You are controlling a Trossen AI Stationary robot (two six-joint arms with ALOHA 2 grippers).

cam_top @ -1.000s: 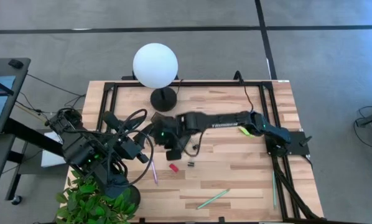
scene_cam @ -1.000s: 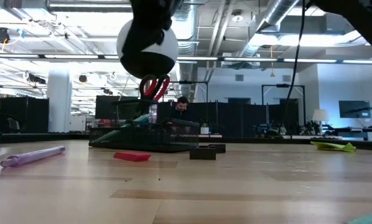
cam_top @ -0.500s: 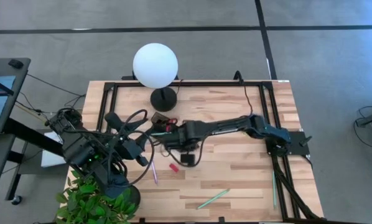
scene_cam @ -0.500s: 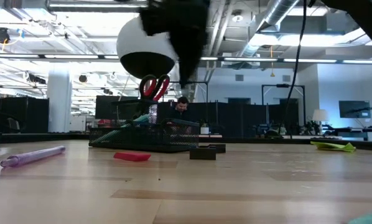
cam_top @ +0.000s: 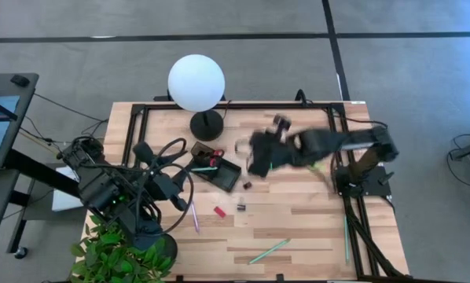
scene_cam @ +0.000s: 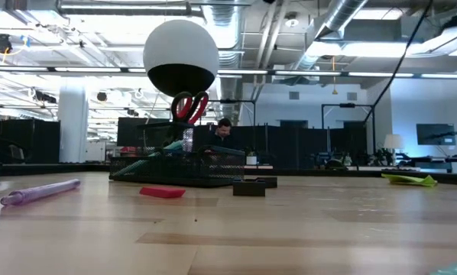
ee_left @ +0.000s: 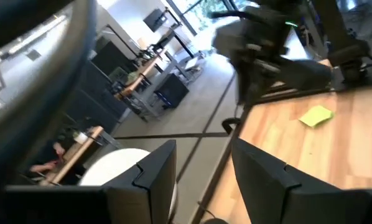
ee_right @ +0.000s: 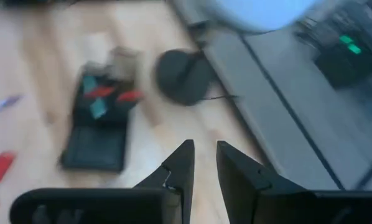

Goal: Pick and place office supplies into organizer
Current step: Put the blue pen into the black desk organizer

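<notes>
The black organizer (cam_top: 217, 167) stands on the table left of centre, with red-handled scissors (scene_cam: 190, 107) upright in it. On the wood near it lie a small red block (cam_top: 218, 211), two tiny black clips (cam_top: 240, 207), a purple pen (cam_top: 194, 216) and a light-green pen (cam_top: 269, 251). The lime-green sticky pad (scene_cam: 408, 179) lies to the right. My right gripper (ee_right: 203, 155) hangs high to the right of the organizer (ee_right: 102, 134), its fingers a little apart with nothing between them. My left gripper (ee_left: 201, 180) waits open at the table's left edge.
A lamp with a white globe (cam_top: 196, 82) on a round black base (cam_top: 207, 124) stands at the far edge behind the organizer. A black frame (cam_top: 335, 118) borders the table. A green plant (cam_top: 117, 251) sits at the near left corner.
My right gripper has gone from over the organizer up and toward the table's right edge, quickly, turning as it went; it has left the low view. The organizer, which the arm covered, now shows whole. The items on the table have stayed in place.
</notes>
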